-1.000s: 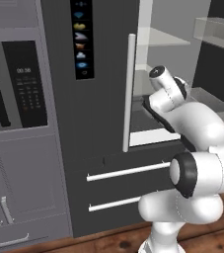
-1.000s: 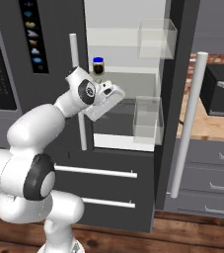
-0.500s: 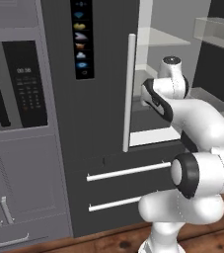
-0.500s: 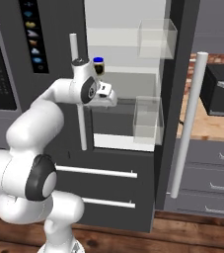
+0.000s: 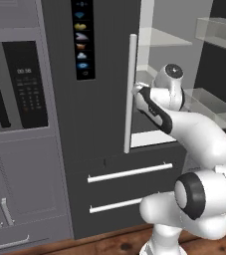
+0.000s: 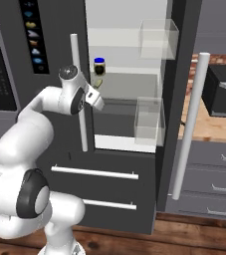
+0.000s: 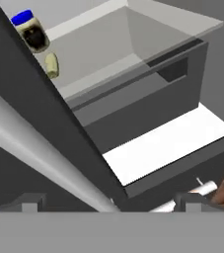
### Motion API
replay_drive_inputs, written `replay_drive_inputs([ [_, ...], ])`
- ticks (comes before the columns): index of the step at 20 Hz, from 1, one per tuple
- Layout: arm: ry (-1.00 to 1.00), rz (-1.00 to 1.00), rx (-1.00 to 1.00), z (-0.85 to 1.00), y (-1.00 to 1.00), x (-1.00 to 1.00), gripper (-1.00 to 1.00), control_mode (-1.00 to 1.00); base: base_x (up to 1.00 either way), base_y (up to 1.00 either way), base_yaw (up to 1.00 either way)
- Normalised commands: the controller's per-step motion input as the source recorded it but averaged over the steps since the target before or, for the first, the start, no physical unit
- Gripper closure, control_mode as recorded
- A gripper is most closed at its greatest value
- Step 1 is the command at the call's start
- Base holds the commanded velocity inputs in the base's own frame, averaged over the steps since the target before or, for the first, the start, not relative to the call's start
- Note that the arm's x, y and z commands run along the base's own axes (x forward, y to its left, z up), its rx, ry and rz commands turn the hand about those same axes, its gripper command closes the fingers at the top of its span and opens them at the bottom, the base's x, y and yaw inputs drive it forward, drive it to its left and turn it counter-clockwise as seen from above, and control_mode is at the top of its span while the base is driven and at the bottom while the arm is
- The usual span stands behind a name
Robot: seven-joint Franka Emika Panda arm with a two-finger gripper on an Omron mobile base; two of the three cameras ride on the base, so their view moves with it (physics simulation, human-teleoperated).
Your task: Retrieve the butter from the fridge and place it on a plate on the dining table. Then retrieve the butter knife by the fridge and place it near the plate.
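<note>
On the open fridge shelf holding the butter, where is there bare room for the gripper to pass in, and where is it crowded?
The shelf is bare to the right of the butter, up to the door bins. It is crowded at the left: the jar stands just behind the butter, with the closed door's handle nearby.

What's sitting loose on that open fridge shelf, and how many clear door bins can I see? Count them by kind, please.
Dark jar with blue lid: 1
Butter stick: 1
Clear door bins: 2, upper and lower
Total: 4
</note>
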Motion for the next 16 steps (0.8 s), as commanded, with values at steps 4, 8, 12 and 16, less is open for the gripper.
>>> replay_drive_inputs([
  [4, -0.11, -0.03, -0.01, 0.43, 0.26, 0.13, -1.0, -1.0, 0.0, 0.0, 0.0],
  [8, -0.01, 0.07, -0.15, 0.44, 0.25, 0.19, -1.0, -1.0, 0.0, 0.0, 0.0],
  [12, 0.03, 0.13, -0.1, 0.41, 0.12, 0.21, -1.0, -1.0, 0.0, 0.0, 0.0],
  [16, 0.08, 0.03, -0.02, 0.2, 0.0, 0.14, -1.0, -1.0, 0.0, 0.0, 0.0],
])
